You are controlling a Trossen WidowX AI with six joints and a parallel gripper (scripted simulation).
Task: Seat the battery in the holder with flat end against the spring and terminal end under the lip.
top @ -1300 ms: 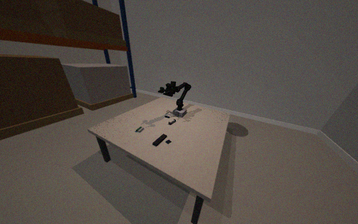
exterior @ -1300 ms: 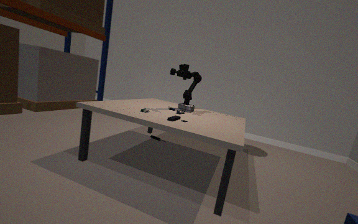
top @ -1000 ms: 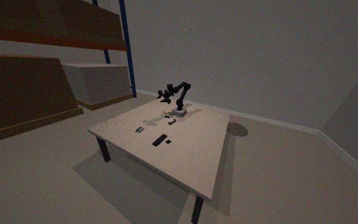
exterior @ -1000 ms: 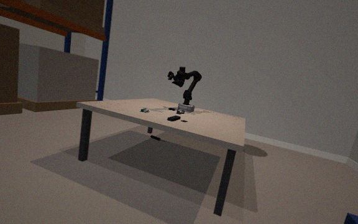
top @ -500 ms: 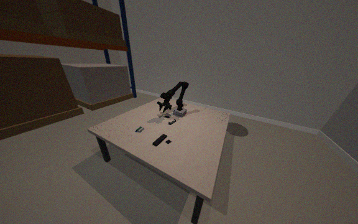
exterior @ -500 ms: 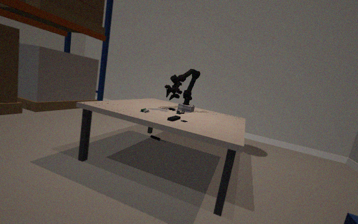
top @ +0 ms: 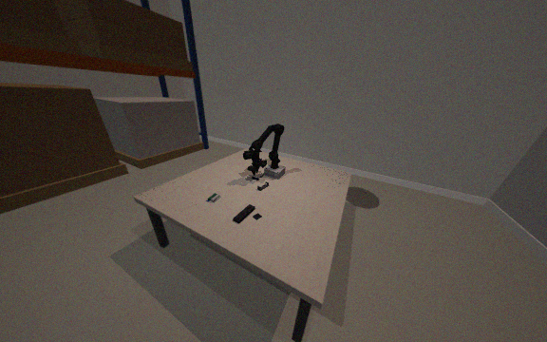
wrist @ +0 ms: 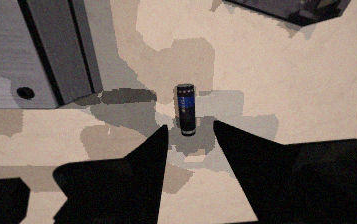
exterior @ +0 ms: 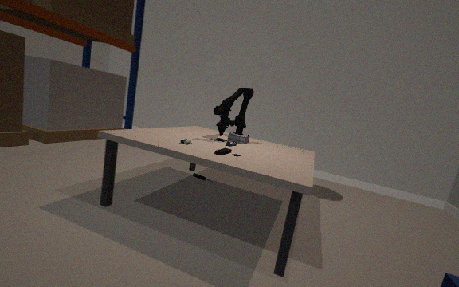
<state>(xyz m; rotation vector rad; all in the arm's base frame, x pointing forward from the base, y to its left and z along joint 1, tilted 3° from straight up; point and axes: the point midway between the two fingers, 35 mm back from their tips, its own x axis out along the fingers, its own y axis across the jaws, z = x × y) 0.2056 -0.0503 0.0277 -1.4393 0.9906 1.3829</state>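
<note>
The small dark cylindrical battery with a blue band (wrist: 186,109) lies on the pale counter (wrist: 279,75); the black gripper (wrist: 190,134) is released, half-spread above it. Centre fingers, descend gently before clamping

The small black battery with a blue band (wrist: 186,109) lies flat on the pale tabletop (wrist: 289,85). The black holder (wrist: 299,9) sits apart from it, mostly cut off.
</note>
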